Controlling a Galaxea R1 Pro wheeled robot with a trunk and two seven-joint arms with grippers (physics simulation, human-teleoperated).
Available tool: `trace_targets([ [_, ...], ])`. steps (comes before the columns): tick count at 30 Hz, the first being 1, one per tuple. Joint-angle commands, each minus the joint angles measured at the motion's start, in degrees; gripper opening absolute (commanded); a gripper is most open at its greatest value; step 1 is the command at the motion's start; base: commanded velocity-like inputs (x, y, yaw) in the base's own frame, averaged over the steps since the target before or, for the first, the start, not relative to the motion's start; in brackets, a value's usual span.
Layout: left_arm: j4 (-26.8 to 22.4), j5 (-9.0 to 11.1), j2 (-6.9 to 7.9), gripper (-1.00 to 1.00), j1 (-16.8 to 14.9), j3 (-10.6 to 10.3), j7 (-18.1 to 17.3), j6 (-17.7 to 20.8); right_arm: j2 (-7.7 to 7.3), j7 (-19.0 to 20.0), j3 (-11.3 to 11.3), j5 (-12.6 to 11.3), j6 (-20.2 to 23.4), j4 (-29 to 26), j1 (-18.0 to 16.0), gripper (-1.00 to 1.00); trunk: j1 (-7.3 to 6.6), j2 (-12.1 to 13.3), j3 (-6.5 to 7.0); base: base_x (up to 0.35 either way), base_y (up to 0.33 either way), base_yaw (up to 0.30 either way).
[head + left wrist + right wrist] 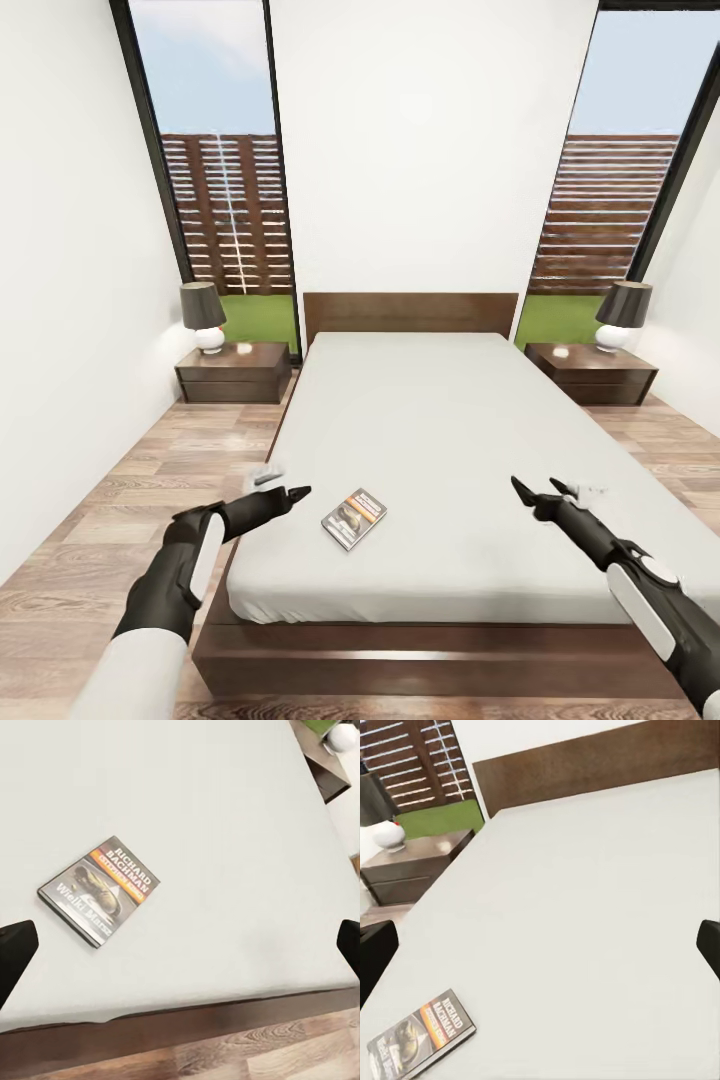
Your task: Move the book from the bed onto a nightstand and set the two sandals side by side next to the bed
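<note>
The book lay flat, cover up, on the pale-grey bed toward six o'clock, turned askew. A dark nightstand stood at ten o'clock, its twin nightstand at two o'clock.

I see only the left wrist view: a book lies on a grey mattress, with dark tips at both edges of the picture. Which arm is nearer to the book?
Observer: In the head view the left gripper is nearer; it hangs just beside the book. The right gripper is farther off, over the other side of the bed.
Operator: Is a nightstand close to that left arm?
Observer: Yes, the left nightstand stands beside the head of the bed, on the left arm's side.
Operator: Is its top free?
Observer: Not fully. A lamp with a dark shade stands on it.
</note>
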Motion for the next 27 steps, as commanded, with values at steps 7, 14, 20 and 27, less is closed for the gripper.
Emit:
trace_targets([
  [7, 2.5, 0.9, -1.04, 1.0, -0.1, 0.0, -0.1, 0.6, -0.06, 0.0, 0.2, -0.4, 4.8, -3.8, 0.0, 1.0, 0.0, 0.0, -0.07, 0.0, 0.0, 0.0],
  [14, 7.2, 1.2, -2.72, 1.0, -0.1, -1.1, 0.0, 0.4, 0.01, -0.1, 0.1, -0.3, 5.2, -4.1, 0.0, 1.0, 0.0, 0.0, -0.07, 0.0, 0.0, 0.0],
  [20, 8.6, 1.3, -2.92, 1.0, -0.1, -1.4, 0.0, 0.3, 0.02, -0.1, 0.0, -0.3, 5.2, -4.2, 0.0, 1.0, 0.0, 0.0, -0.07, 0.0, 0.0, 0.0],
  [27, 8.7, 1.3, -2.93, 1.0, -0.1, -1.6, 0.0, 0.3, 0.02, -0.1, -0.1, -0.3, 5.2, -4.1, 0.0, 1.0, 0.0, 0.0, -0.07, 0.039, 0.0, 0.0],
])
